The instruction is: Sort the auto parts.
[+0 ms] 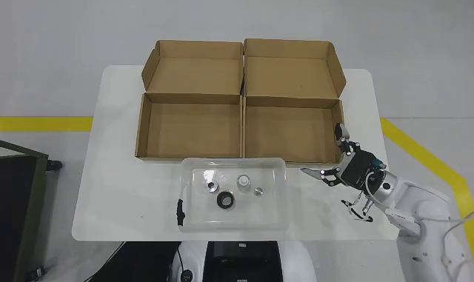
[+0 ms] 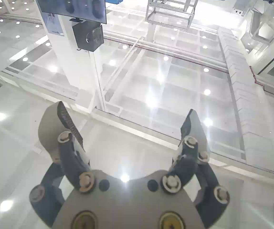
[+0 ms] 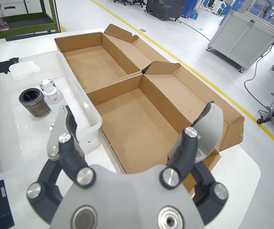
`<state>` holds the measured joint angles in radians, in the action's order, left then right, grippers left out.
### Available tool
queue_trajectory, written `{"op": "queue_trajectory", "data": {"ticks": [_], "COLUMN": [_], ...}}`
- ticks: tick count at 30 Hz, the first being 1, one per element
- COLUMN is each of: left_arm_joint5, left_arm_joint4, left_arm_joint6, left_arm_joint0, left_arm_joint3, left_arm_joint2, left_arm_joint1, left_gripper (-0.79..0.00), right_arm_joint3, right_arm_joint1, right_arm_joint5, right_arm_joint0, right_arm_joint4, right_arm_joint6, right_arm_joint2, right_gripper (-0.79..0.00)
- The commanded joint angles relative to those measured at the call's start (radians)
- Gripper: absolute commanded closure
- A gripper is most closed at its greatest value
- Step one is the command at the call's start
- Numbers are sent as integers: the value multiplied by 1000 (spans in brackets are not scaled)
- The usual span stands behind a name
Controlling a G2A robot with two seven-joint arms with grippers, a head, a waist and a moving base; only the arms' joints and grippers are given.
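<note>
Top view: bench (image 1: pixel 111 171) carries two cardboard boxes side by side on the far half, lids folded back. The floors of the left box (image 1: pixel 189 130) and right box (image 1: pixel 285 132) are bare cardboard. Clear bin (image 1: pixel 263 215) sits just in front of them near the front edge, straddling the seam between them. Four parts are clustered mid-bin: silver part (image 1: pixel 212 186), bearing (image 1: pixel 225 201), white part (image 1: pixel 242 181), small silver part (image 1: pixel 258 192). Black tape (image 1: pixel 179 212) on the bin's left rim. Right tool (image 1: pixel 321 150) hangs over the right box's near right corner, jaws wide apart, nothing between them.

Left wrist view: left tool (image 2: pixel 125 107) points up at the ceiling, jaws spread, holding nothing.

Right wrist view: right tool (image 3: pixel 139 107) has its jaws spread and carries nothing, above the right box (image 3: pixel 132 117) at its near wall. Left box (image 3: pixel 91 65) lies beyond, sharing a wall. Bin (image 3: pixel 92 117) is just beside both boxes. In the bin, the bearing (image 3: pixel 34 102) stands upright with the white part (image 3: pixel 50 91) near it. Small silver part (image 3: pixel 52 126) is half hidden behind one finger. Black tape (image 3: pixel 4 66) sits at the bin's far corner.
</note>
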<state>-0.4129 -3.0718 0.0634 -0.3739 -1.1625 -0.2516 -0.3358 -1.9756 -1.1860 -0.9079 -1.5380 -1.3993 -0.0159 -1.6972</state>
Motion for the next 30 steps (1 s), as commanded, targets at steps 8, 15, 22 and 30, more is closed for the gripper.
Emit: {"op": "queue_trajectory", "data": {"ticks": [8,15,22,30], "left_arm_joint5": [0,0,0,0], "left_arm_joint4": [0,0,0,0], "left_arm_joint6": [0,0,0,0], "left_arm_joint0": [0,0,0,0], "left_arm_joint3": [0,0,0,0], "left_arm_joint2": [0,0,0,0], "left_arm_joint1": [0,0,0,0], "left_gripper": [-785,-784,-785,-785], "right_arm_joint3": [0,0,-5,-2], "right_arm_joint1": [0,0,2,11], "right_arm_joint5": [0,0,-9,-103], "right_arm_joint0": [0,0,7,64], "right_arm_joint4": [0,0,1,43], "right_arm_joint6": [0,0,14,106], "right_arm_joint2": [0,0,22,121], "right_gripper": [-785,-785,-785,-785]}}
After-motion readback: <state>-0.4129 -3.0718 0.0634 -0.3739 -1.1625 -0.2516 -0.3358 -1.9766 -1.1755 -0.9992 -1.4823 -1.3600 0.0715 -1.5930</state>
